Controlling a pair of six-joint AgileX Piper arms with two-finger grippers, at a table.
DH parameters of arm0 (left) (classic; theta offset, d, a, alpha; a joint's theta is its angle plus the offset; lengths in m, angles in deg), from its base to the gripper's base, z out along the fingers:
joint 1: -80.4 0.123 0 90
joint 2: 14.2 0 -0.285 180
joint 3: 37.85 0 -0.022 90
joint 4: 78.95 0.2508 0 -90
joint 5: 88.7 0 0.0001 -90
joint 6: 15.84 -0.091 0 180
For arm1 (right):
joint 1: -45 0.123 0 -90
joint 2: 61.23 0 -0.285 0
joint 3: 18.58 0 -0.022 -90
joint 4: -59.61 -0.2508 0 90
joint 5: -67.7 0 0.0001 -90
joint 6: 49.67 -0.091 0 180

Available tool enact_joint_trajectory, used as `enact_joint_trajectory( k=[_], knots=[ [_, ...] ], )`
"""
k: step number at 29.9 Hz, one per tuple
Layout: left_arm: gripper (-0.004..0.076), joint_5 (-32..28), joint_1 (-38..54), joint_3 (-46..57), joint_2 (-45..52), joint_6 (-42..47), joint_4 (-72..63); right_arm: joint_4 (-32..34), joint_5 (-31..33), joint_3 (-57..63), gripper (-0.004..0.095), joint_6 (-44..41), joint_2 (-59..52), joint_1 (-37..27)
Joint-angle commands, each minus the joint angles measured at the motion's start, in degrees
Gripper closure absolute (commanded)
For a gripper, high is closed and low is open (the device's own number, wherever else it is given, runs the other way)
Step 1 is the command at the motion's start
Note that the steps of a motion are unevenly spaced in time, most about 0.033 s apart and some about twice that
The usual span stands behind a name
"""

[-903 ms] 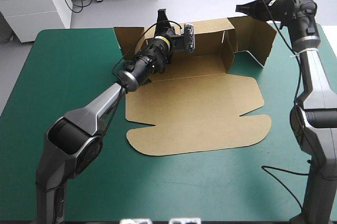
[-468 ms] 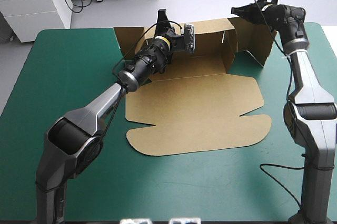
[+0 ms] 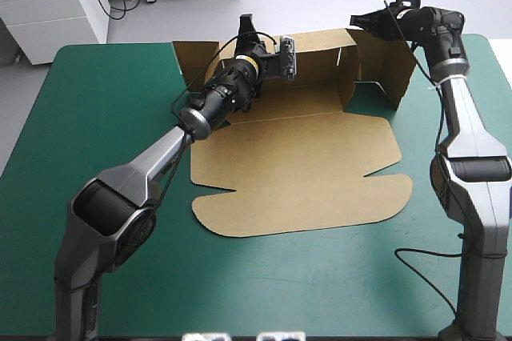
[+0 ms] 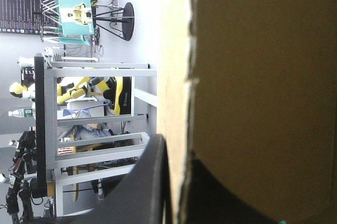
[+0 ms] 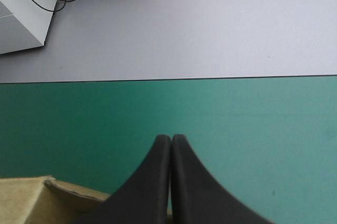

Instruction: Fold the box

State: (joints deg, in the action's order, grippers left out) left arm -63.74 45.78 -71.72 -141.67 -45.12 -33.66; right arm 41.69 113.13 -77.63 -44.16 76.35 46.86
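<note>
Box [image 3: 298, 139] sits at the far side of the bench [image 3: 104, 133], back wall [image 3: 316, 57] up, lid [image 3: 296, 181] flat. The left gripper [image 3: 245, 22] pinches that wall in its fingers. The right gripper [image 3: 358, 19] has its fingers pressed together, empty, over the right flap [image 3: 390, 61]. I'd brace the wall and nudge that flap in slowly.

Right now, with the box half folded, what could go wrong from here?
1. The left gripper is shut on the back wall of the box. A hard pull might drag the whole sheet or crease the board, since nothing pins the flat lid.
2. The right gripper is shut, holding nothing, at the top edge of the raised right flap. A push there might crush the flap or knock it outward.
</note>
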Motion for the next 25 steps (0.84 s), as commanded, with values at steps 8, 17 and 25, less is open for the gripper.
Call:
enact_joint_trajectory(
  k=[8, 17, 25],
  knots=[
    [0.0731, 0.87, -0.50, -1.65, 1.35, 1.14, -0.32, -0.39, 13.18, -1.87, 0.0912, 5.20, -6.53, 0.04],
    [0.0731, 1.83, -0.50, -1.65, 1.06, 1.14, 0.18, 0.14, 24.90, -1.75, 0.0912, 7.49, -10.75, 0.04],
    [0.0731, 2.72, -0.50, -1.65, 1.06, 1.14, 0.18, -0.80, 25.97, -1.64, 0.0912, 6.83, -11.28, 0.04]
  ],
)
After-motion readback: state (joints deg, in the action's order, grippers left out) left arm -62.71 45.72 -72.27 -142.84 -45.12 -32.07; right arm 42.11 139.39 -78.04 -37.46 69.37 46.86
